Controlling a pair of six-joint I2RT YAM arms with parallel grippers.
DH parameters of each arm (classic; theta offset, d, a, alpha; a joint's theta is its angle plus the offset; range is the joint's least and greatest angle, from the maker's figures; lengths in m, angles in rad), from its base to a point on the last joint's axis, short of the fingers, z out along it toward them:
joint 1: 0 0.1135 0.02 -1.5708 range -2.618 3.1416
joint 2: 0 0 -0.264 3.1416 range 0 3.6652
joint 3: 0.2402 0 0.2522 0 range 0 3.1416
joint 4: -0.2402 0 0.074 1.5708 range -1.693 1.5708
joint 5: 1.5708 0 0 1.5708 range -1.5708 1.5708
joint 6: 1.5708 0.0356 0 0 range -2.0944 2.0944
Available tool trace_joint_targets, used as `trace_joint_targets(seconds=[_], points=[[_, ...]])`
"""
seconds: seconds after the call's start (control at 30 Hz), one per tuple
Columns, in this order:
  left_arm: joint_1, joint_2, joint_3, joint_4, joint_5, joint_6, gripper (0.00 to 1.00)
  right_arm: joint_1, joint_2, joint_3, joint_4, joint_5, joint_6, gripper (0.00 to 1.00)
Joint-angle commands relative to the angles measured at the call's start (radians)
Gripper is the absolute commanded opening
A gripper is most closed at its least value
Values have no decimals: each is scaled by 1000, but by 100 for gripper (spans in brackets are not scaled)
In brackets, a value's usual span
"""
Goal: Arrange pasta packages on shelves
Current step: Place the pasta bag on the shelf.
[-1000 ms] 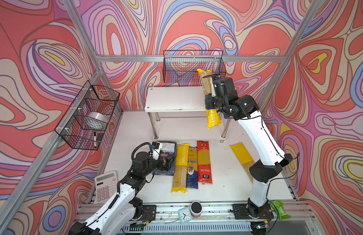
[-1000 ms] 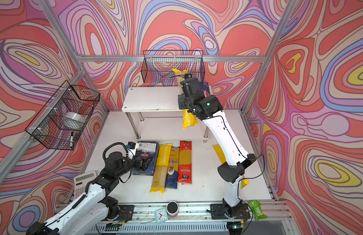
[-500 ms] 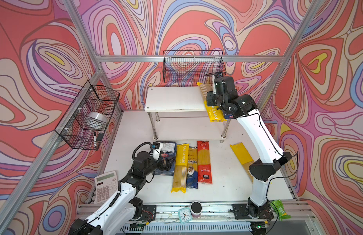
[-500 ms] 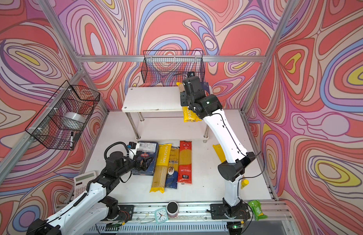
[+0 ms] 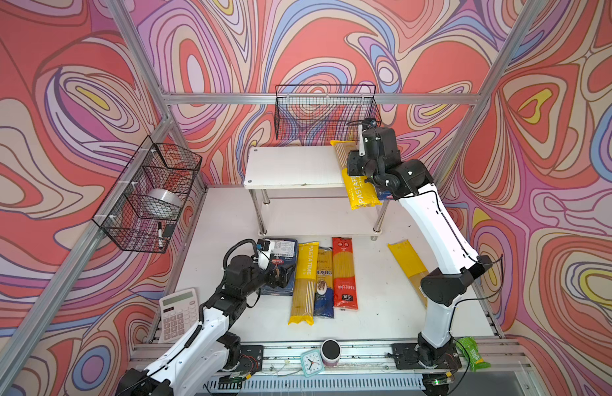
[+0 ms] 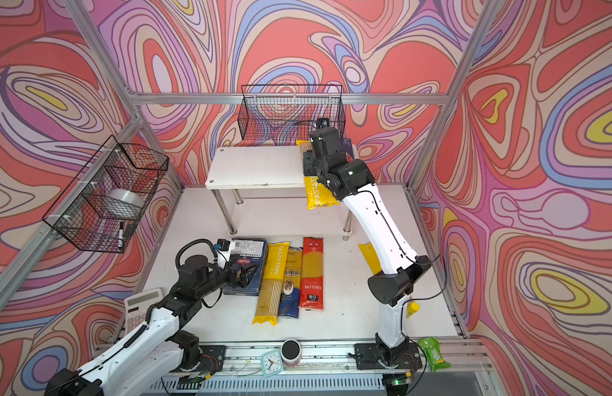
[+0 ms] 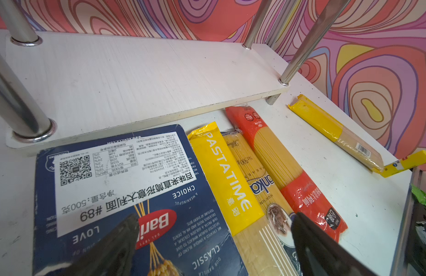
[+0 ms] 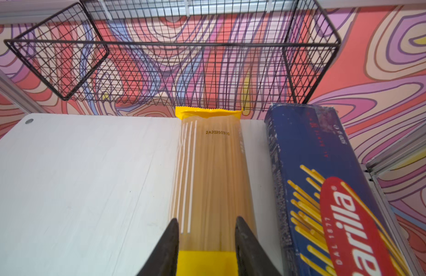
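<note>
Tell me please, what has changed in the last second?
The right gripper swung the yellow PASTATIME pack down from hanging steeply to lying on the top shelf; its fingers seem to loosen. The left gripper and the other packs stayed put.

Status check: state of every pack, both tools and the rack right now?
shelf bag: flat on top board, front end overhanging.
slim box: on top board, beside it.
wide box: flat on table.
yellow bag: flat on table.
blue bag: flat on table.
red bag: flat on table.
far yellow bag: flat on table, apart.
lower board: bare where visible.
left tool: open, above wide box.
right tool: part open, over shelf bag.
</note>
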Motion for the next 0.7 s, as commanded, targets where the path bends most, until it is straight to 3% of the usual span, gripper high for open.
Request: trace_joint_targets(seconds=[0.0, 0.13, 0.3, 0.47, 0.67], points=[[-5, -4, -15, 20, 0, 5, 100, -2, -98, -51, 10, -173, -15, 39], [-5, 2, -12, 17, -3, 8, 100, 0, -225, -124, -8, -355, 7, 38], [-4, -8, -9, 3, -17, 18, 100, 0, -371, -248, -35, -467, -10, 37], [-4, -43, -6, -34, -77, 36, 100, 0, -392, -224, -227, -532, -24, 38], [-5, -96, 5, -86, -133, 51, 100, 0, -502, -432, -245, -625, 20, 38]])
